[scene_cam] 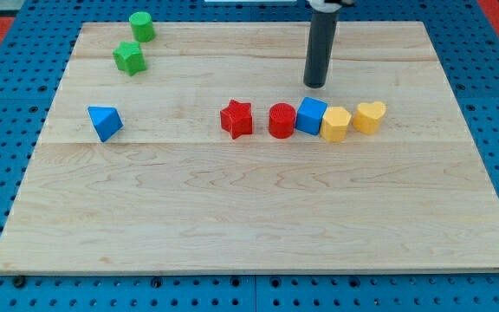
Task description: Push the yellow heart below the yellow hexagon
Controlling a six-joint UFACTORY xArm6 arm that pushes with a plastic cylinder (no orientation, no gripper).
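The yellow heart (pixel 370 116) lies at the right end of a row of blocks in the middle of the board. The yellow hexagon (pixel 335 124) sits just left of it, touching or nearly touching it. A blue cube (pixel 311 115) touches the hexagon's left side. My tip (pixel 316 85) stands above the row, just above the blue cube and up-left of the heart, apart from all blocks.
A red cylinder (pixel 281 120) and a red star (pixel 236 119) continue the row to the left. A blue triangle (pixel 104 122) lies at the left. A green cylinder (pixel 141 26) and a green star (pixel 129 58) sit at the top left. The wooden board (pixel 258 217) ends near all view edges.
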